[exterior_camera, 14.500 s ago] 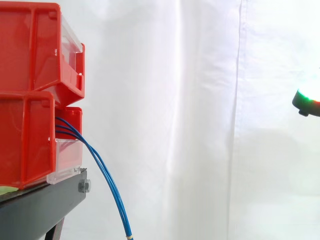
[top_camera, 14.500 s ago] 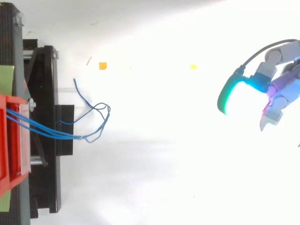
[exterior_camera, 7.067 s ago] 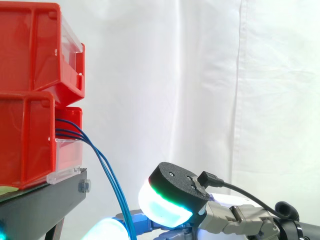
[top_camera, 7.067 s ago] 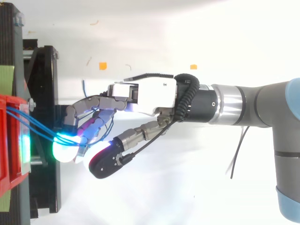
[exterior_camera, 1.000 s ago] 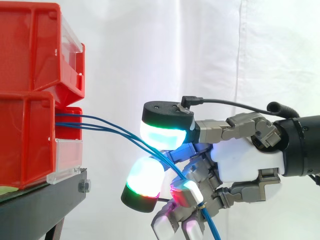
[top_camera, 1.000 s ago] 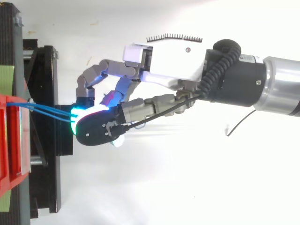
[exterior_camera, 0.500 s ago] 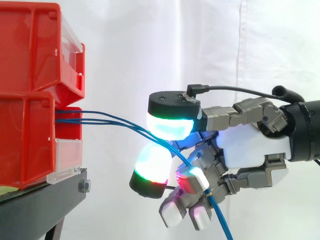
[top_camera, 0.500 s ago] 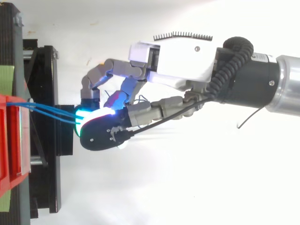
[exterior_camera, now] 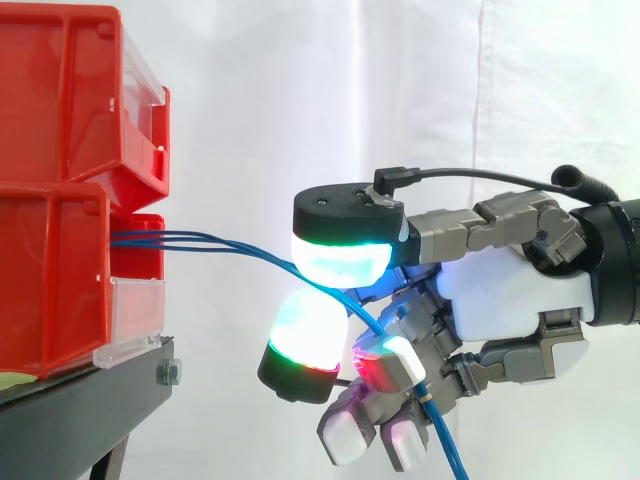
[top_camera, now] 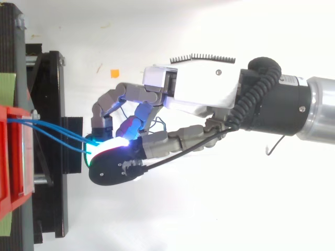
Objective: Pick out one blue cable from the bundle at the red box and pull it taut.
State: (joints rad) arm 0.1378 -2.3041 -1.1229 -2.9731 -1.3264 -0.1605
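Three thin blue cables [exterior_camera: 220, 242] leave the front of the lower red box [exterior_camera: 50, 280] close together, almost level, and run right into my hand [exterior_camera: 505, 300]. My fingers and thumb are curled round the cables, the glowing fingertips [exterior_camera: 340, 262] pressed on them. Below the fingers the cables drop away [exterior_camera: 445, 450] toward the bottom edge. From above, the blue cables [top_camera: 57, 135] slant from the red box [top_camera: 10, 172] to the hand [top_camera: 199, 89]. I cannot tell whether one strand is held apart from the others.
A second red bin [exterior_camera: 70, 90] sits on top of the lower one. Both rest on a black stand [exterior_camera: 90, 410] at the left. A white curtain hangs behind. A small orange mark [top_camera: 114, 73] lies on the white floor.
The hand came in from the right and closed on the cables. Lately it has drifted down the top view, drawing the cables nearly level at the box.
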